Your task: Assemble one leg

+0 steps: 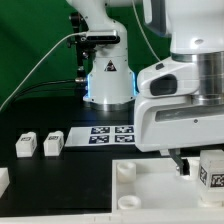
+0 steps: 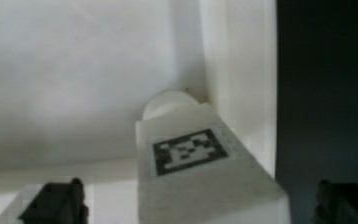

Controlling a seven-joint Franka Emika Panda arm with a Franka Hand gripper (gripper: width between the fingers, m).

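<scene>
One leg (image 1: 211,171), a small white post with a black-and-white tag, stands on the near right corner of the large white panel (image 1: 150,195). In the wrist view the leg (image 2: 201,150) sits between my two dark fingertips (image 2: 51,202), with a gap on each side. My gripper (image 1: 195,167) is open around it and does not touch it (image 2: 199,206). Two more legs (image 1: 25,146) (image 1: 53,143) lie side by side on the black table at the exterior view's left.
The marker board (image 1: 110,133) lies on the table in front of the arm's base (image 1: 108,80). Another white part (image 1: 3,181) shows at the exterior view's left edge. The panel has round holes (image 1: 124,170) at its corners.
</scene>
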